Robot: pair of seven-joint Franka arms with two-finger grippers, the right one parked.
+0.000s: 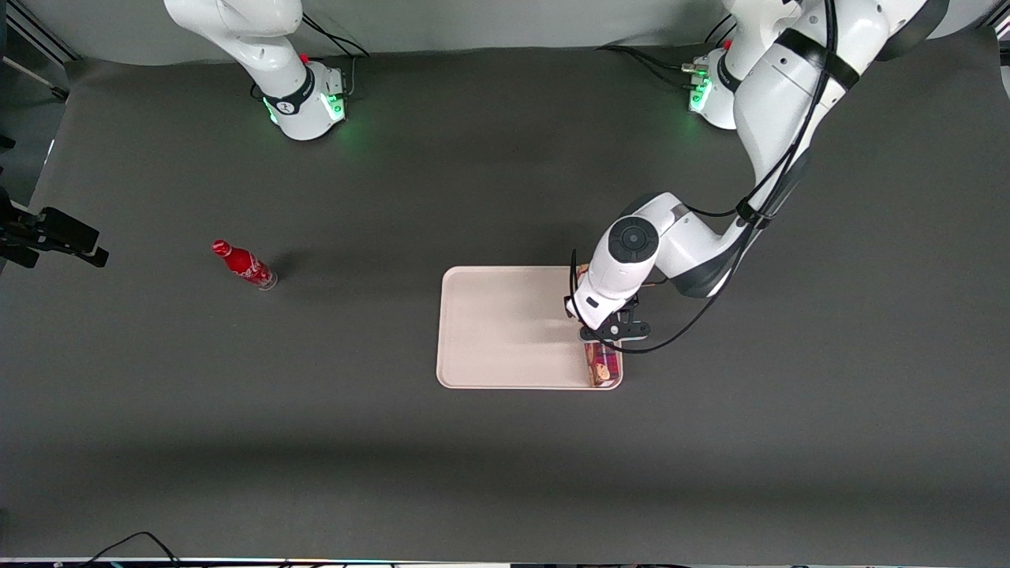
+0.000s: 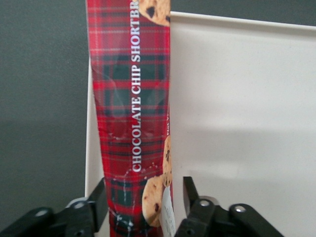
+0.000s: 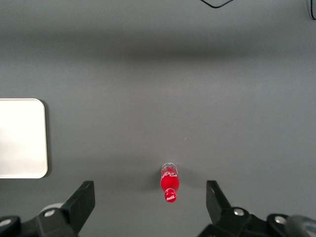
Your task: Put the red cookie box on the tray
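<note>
The red cookie box (image 1: 602, 368) lies flat in the tray (image 1: 505, 323), along the tray's edge toward the working arm's end of the table. Its end nearer the front camera shows below my wrist; the rest is hidden under the arm. In the left wrist view the red tartan cookie box (image 2: 131, 113) stretches lengthwise along the tray (image 2: 237, 98) rim. My gripper (image 1: 604, 338) hangs low over the box, its fingers straddling the box partway along its length. The gripper (image 2: 144, 190) is open: one finger (image 2: 100, 197) sits close against the box, the other (image 2: 188, 193) stands off with a gap.
A small red bottle (image 1: 245, 266) stands upright on the dark mat toward the parked arm's end of the table; the red bottle (image 3: 169, 183) and a corner of the tray (image 3: 19, 138) show in the right wrist view. A black camera mount (image 1: 55, 233) sits at the table's edge.
</note>
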